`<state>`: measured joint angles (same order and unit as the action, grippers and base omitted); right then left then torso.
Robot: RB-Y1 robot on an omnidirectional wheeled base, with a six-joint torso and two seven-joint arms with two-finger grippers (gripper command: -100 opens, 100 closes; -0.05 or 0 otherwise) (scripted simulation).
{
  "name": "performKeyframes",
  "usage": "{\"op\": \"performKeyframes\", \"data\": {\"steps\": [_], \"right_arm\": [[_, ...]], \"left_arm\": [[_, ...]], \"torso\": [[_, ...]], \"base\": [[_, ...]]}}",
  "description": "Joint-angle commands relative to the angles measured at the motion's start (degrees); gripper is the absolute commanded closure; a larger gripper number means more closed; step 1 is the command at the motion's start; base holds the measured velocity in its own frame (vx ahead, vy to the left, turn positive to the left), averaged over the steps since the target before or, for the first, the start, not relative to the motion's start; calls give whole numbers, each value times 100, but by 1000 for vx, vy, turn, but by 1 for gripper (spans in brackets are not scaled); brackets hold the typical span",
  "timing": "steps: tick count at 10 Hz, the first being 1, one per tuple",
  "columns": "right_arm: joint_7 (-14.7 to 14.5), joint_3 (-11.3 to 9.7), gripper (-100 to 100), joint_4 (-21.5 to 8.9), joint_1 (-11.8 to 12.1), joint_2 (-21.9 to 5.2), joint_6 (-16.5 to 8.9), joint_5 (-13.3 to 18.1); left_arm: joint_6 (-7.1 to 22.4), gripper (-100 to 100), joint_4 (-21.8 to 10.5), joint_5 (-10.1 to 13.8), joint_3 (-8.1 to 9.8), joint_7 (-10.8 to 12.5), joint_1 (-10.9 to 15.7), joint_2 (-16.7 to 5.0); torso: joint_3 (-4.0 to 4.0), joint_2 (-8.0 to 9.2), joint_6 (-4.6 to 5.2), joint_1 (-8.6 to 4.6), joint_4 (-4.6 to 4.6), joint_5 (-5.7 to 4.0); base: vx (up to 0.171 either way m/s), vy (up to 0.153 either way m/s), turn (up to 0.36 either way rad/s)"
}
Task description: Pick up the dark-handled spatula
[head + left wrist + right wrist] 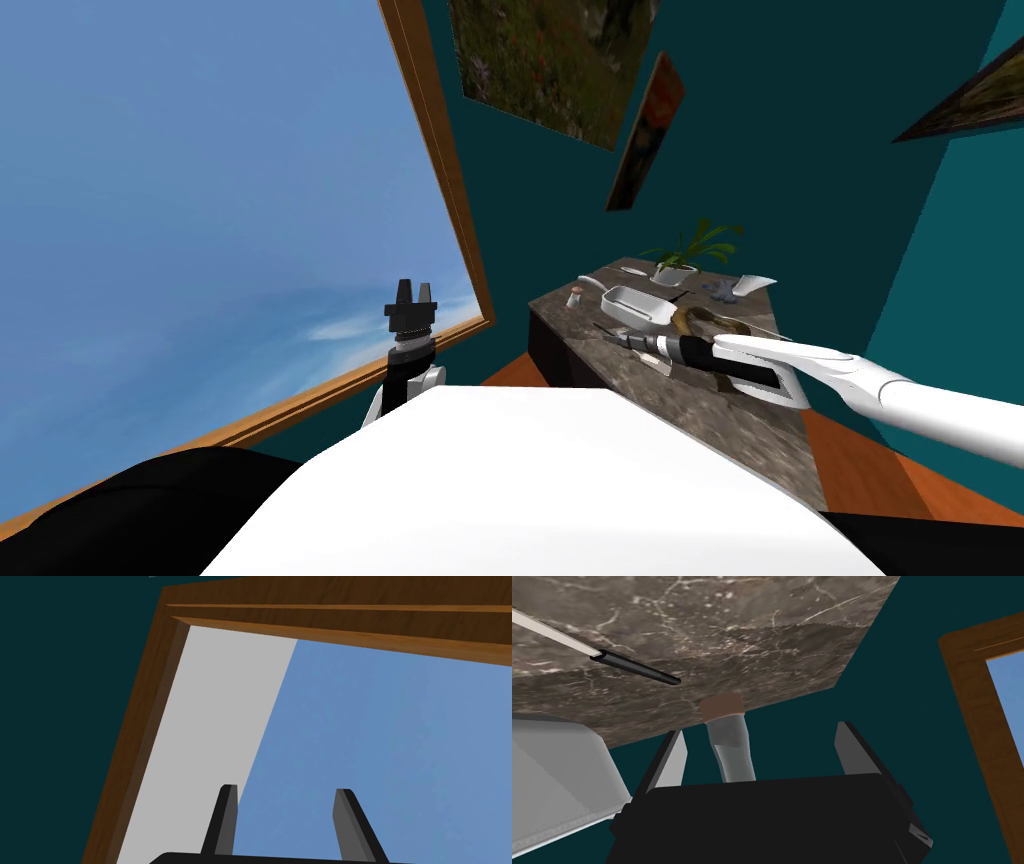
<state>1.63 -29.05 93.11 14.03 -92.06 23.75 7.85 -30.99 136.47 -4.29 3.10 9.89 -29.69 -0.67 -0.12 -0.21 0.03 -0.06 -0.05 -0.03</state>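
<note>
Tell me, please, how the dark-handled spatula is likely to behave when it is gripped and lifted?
The spatula looks thin and straight, so it is probably stiff and light. Its dark handle is narrow and rounded, so it may roll or twist in a grasp. It lies low on the marble top, leaving little room beneath.

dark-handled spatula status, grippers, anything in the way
Left gripper open by the window; right gripper open over dark marble counter. Black-handled white-bladed spatula lies there, ungrasped. Grey brown-capped shaker straight ahead of right gripper.
</note>
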Motion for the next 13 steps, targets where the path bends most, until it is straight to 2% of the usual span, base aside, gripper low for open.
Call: {"op": "performKeyframes", "data": {"steps": [1, 2, 3, 4, 5, 6, 7, 8, 9, 10, 11, 13], "right_arm": [[-4, -161, -100, -159, -10, -145, 83, 36], [-39, -404, -100, -310, -12, -336, 114, 133], [-39, -412, -100, -310, -12, -336, 114, 133], [-74, -605, -100, -449, -9, -505, 147, 228], [-74, -658, -100, -449, -9, -505, 147, 228], [-108, -825, -100, -574, -2, -651, 183, 319], [-108, -896, -100, -574, -2, -651, 183, 319], [-140, -1098, -100, -687, 9, -775, 220, 404], [-140, -1124, -100, -687, 9, -775, 220, 404], [-171, -1301, -100, -784, 24, -875, 258, 483], [-171, -1337, -100, -784, 24, -875, 258, 483], [-224, -1704, -100, -936, 58, -1017, 328, 616]], "left_arm": [[0, 0, 0, 0, 0, 0, 0, 0], [0, 0, 0, 0, 0, 0, -1, 0], [0, 0, 0, 0, 0, 0, 0, 0], [0, 0, 0, 0, 0, 0, -1, 0], [0, 0, 0, 0, 0, 0, 0, 0], [0, 0, 0, 0, 0, 0, -1, 0], [0, 0, 0, 0, 0, 0, 0, 0], [0, 0, 0, 0, 0, 0, -1, 0], [0, 0, 0, 0, 0, 0, 0, 0], [0, 0, 0, 0, 0, 0, -1, 0], [0, 0, 0, 0, 0, 0, 0, 0], [0, 0, 0, 0, 0, 0, 0, 0]], "torso": [[0, 0, 0, 0, 0, 0], [2, 3, 5, 2, 1, 0], [2, 3, 2, 3, 1, 1], [2, 4, 5, 4, 1, 1], [3, 4, 2, 4, 1, 2], [4, 6, 5, 4, 2, 0], [3, 5, 2, 4, 1, 0], [4, 6, 6, 5, 2, 1], [4, 7, 5, 6, 2, 1], [4, 7, 4, 7, 2, 1], [3, 5, 3, 6, 2, 1], [4, 6, 4, 7, 2, 1]], "base": [[28, -21, 107], [33, -14, 188], [28, -15, 83], [28, -15, 156], [22, -17, 104], [27, -14, 164], [24, -16, 94], [23, -13, 116], [21, -14, 105], [27, -13, 166], [24, -14, 62], [28, -12, 154]]}}
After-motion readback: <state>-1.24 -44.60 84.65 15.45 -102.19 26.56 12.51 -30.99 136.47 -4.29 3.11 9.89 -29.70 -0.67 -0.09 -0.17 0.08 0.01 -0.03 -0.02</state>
